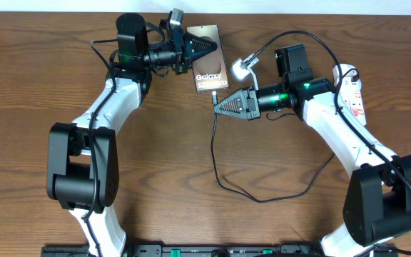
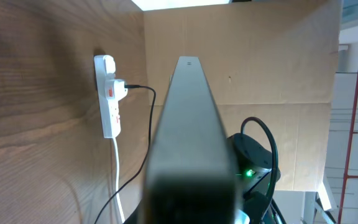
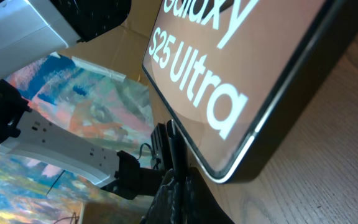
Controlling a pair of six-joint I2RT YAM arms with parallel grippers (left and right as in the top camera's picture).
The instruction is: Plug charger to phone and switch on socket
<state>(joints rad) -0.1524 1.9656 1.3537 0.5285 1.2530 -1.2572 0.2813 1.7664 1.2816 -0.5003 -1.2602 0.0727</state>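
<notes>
The phone (image 1: 210,63) is held up above the table, near the table's far edge, its "Galaxy" lettering facing up. My left gripper (image 1: 207,47) is shut on its left long edge. In the left wrist view the phone (image 2: 188,118) runs edge-on straight away from the camera. My right gripper (image 1: 217,107) sits just below the phone's near short end, shut on the charger (image 1: 215,160) close to its connector tip. In the right wrist view the charger (image 3: 174,146) stands between the shut fingers (image 3: 194,186), right beside the phone's (image 3: 229,62) lower corner. The socket (image 1: 354,89) lies at the far right.
The charger's black cable loops across the middle of the table toward the right arm. In the left wrist view the socket (image 2: 109,99) has a black plug in it and a white cord trailing down. A cardboard wall stands behind the table.
</notes>
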